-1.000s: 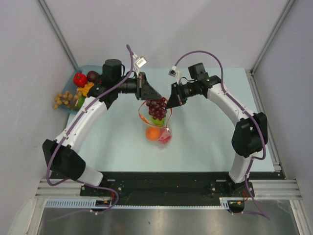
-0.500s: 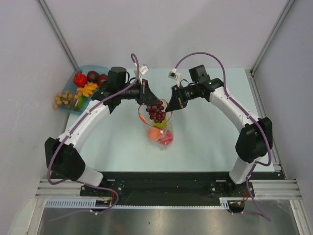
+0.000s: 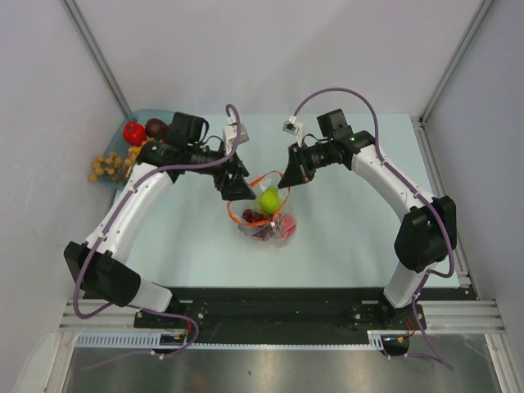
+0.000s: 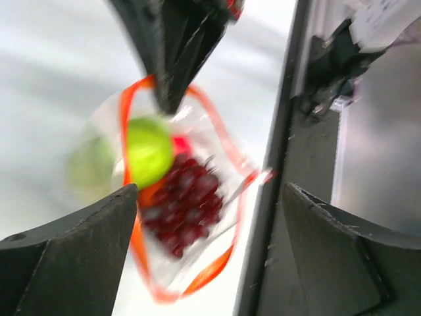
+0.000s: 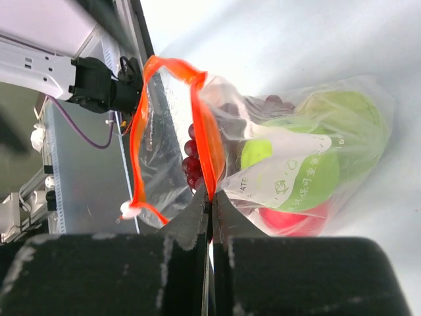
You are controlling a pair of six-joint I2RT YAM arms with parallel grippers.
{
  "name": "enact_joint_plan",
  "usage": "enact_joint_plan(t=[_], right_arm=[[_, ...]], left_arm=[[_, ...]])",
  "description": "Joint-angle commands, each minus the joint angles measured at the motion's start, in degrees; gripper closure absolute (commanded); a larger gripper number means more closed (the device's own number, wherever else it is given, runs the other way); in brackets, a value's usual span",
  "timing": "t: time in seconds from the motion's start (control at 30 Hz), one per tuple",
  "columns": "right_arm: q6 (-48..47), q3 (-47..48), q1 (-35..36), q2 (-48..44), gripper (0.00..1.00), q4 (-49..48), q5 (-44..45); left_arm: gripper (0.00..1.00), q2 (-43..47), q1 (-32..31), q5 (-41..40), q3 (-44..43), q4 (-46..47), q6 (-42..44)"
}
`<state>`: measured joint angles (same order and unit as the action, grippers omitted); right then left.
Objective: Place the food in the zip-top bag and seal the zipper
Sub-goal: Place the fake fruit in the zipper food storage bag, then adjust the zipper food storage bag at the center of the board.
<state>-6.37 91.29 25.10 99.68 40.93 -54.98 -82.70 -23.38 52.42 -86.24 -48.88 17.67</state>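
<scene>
Orange zipper (image 5: 204, 131) pinched by right gripper (image 5: 210, 195); left gripper (image 4: 210, 197) seemingly spread, empty.

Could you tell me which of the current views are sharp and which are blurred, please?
Left wrist view: heavily blurred, with the grape bunch and green apple smeared. Right wrist view: crisp on the zipper and the white label. Top view: sharp and evenly lit around the zip-top bag.
</scene>
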Motion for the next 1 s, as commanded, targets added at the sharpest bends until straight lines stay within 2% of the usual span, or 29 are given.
enact_joint_plan(t=[0.0, 0.17, 0.47, 0.57, 0.6, 0.63, 0.67, 0.7, 0.77, 0.8, 0.9, 0.97], right_arm=[[-3.2, 0.8, -0.3, -2.8, 1.00, 1.0, -1.8], [-4.1, 1.0, -0.3, -2.5, 1.00, 1.7, -1.8], [-4.4, 1.5, -0.4, -1.9, 1.00, 2.4, -1.8], [-4.6, 1.4, -0.4, -2.0, 1.00, 2.7, -1.4], [-4.7, 1.4, -0.2, -1.9, 1.00, 2.8, -1.4], [-4.8, 1.4, -0.2, -1.9, 1.00, 2.8, -1.2], [-4.9, 1.5, -0.2, -2.0, 1.00, 2.9, -1.0], [-5.0, 1.6, -0.1, -2.0, 1.00, 3.2, -0.7], [-5.7, 3.0, 0.5, -2.2, 1.00, 3.7, 0.0], [-6.1, 4.0, 0.8, -2.1, 1.00, 4.6, 0.4], [-6.5, 8.4, 2.5, -2.0, 1.00, 5.7, 2.5], [-6.1, 10.0, 3.1, -1.9, 1.00, 5.8, 3.9]], left_arm=[[0.06, 3.4, 2.6, 2.5, -2.5, -14.1, 27.1], [0.09, 7.2, -0.6, -2.4, 3.3, -18.1, 46.3], [0.16, 9.2, -6.8, -14.5, 14.3, -11.8, 56.2], [0.23, 8.6, -8.0, -20.7, 18.5, -7.9, 57.6], [0.27, 8.9, -8.0, -21.7, 19.8, -5.9, 57.3], [0.43, 10.1, -8.0, -22.4, 21.5, -2.8, 57.0], [0.53, 10.7, -8.0, -22.3, 21.8, -1.5, 56.3], [0.73, 11.2, -8.1, -21.6, 21.4, -0.6, 55.5], [0.95, 12.8, -9.5, -18.7, 16.3, -2.1, 52.4], [1.00, 13.2, -10.4, -15.5, 13.6, -2.9, 48.0], [1.00, 13.8, -15.1, -12.0, 2.2, -2.9, 40.5], [1.00, 13.7, -17.7, -11.7, 0.9, -2.9, 38.3]])
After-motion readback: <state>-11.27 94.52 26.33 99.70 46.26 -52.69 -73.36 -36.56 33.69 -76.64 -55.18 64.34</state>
